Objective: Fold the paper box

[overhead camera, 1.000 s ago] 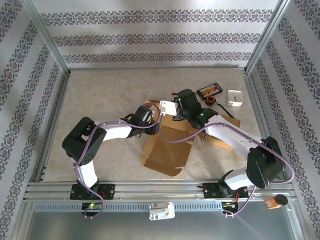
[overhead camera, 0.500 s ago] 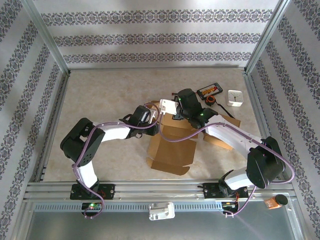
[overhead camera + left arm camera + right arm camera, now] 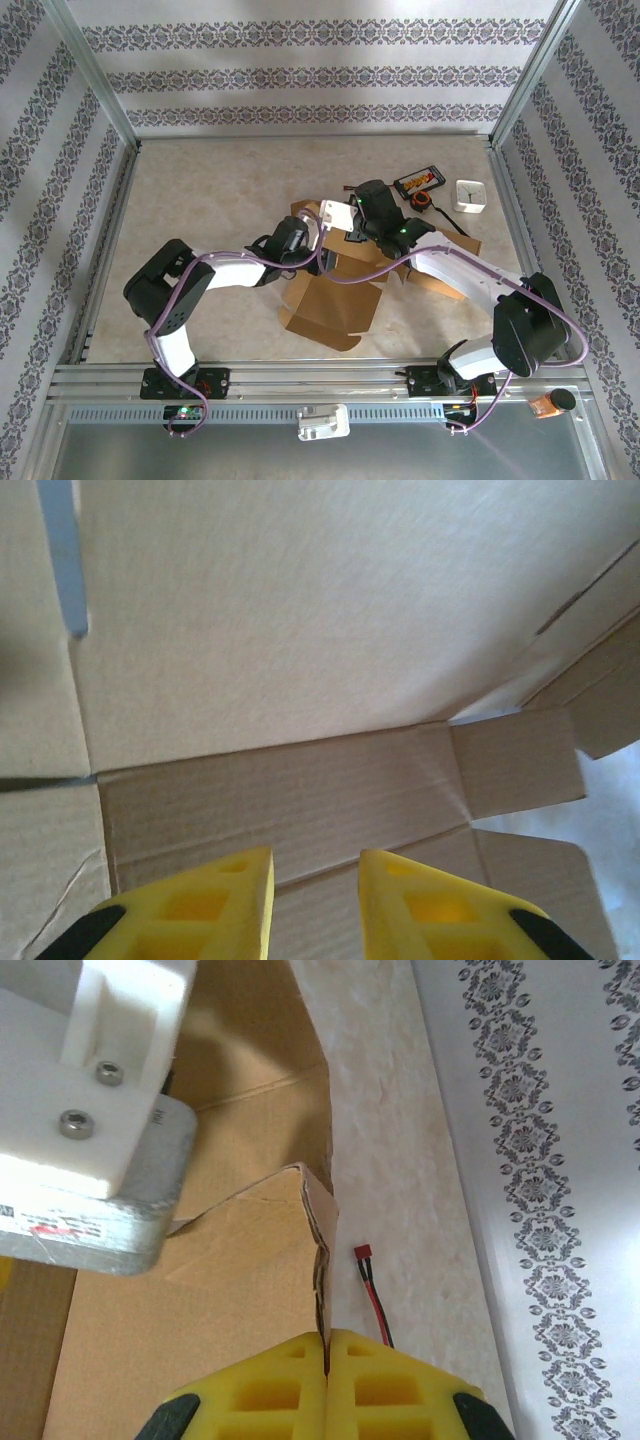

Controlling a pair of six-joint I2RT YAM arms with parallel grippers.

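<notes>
The box [image 3: 335, 305] lies open near the middle of the table [image 3: 200, 200], between my two arms; its brown flaps spread toward the near edge and toward the right side.

My left gripper [image 3: 316, 880] is inside the box and points at a creased inner panel; its yellow fingers [image 3: 215, 905] stand a little apart, with a narrow gap and nothing between them; I cannot tell if the tips touch the cardboard.

My right gripper [image 3: 327, 1345] is at the far side of the box; its jaws are pressed together on the thin edge of an upright cardboard wall, so it holds the box there. A white block with two screws [image 3: 90, 1090] hangs over the cardboard, close to this wall. Just beside the held edge, a thin red and black wire [image 3: 370, 1285] lies on the table.

At the far right of the table a small white clock [image 3: 470, 194] and a flat black device [image 3: 418, 182] lie near each other, both apart from the box.
</notes>
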